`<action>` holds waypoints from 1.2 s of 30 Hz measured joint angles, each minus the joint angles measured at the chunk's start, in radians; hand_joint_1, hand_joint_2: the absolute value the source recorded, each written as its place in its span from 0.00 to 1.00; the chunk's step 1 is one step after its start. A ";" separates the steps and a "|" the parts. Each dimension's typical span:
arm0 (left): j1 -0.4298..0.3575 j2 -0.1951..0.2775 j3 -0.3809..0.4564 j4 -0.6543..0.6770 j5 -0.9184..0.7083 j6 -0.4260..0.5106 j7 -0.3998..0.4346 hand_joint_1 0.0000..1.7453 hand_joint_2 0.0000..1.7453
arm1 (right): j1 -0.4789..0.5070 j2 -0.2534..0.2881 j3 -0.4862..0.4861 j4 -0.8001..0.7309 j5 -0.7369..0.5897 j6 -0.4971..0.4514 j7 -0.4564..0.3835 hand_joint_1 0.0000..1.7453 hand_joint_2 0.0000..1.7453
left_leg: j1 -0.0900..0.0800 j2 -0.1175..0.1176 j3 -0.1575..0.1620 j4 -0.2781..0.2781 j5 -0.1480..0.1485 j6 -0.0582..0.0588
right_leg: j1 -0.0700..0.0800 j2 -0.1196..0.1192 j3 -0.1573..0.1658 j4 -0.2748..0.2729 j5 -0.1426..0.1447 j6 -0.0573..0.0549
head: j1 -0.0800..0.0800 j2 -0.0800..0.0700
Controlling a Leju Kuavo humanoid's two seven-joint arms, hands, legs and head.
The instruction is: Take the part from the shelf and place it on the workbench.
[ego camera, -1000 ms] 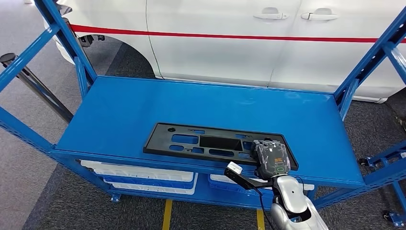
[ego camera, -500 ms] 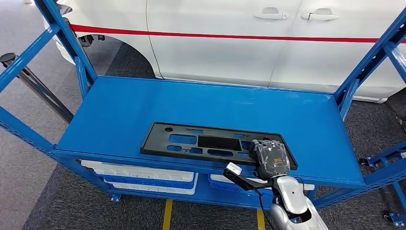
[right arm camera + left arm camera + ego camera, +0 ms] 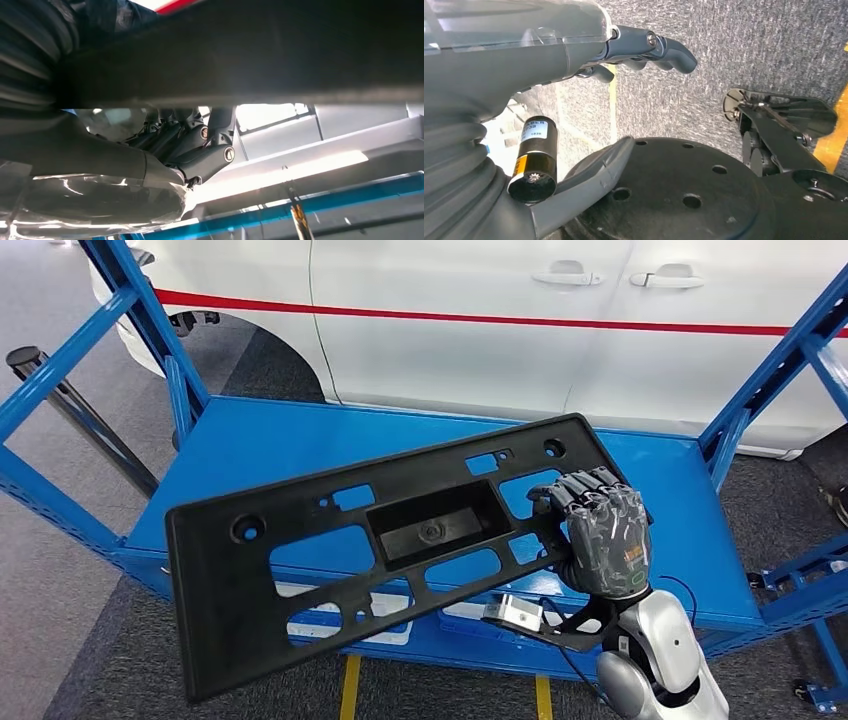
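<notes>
Left hand: in the left wrist view the left hand [image 3: 574,65] hangs over grey carpeted floor, with the thumb stretched out low in the frame and the darker fingers [image 3: 669,47] gently curved near the top; nothing lies between them, so it is open and empty.
Part: the black plastic part [image 3: 330,570], a long flat panel with cut-out slots, round holes and a recessed pocket in the middle, is lifted clear of the shelf [image 3: 300,445] and tilted, its high end at the lower left of the head view and its low end at centre right.
Shelf: a blue metal rack whose top surface spans the middle of the head view, with white and blue bins on the level below.
Right hand: the right hand [image 3: 603,540] sits at the centre right of the head view, back of the hand towards the camera, with dark fingers [image 3: 585,490] curled over the part's right end and gripping it; the silver forearm rises from the lower right edge.
Background: a white car [image 3: 560,320] with a red stripe stands behind the shelf, across the top of the frame.
</notes>
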 joint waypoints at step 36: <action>0.004 0.102 -0.073 -0.007 -0.049 -0.122 0.108 0.00 1.00 | -0.034 0.020 0.222 -0.007 0.152 0.002 0.086 1.00 1.00 | -0.007 0.005 -0.134 0.047 0.066 -0.006 | -0.005 -0.007 -0.018 0.167 -0.038 -0.001 | 0.000 0.000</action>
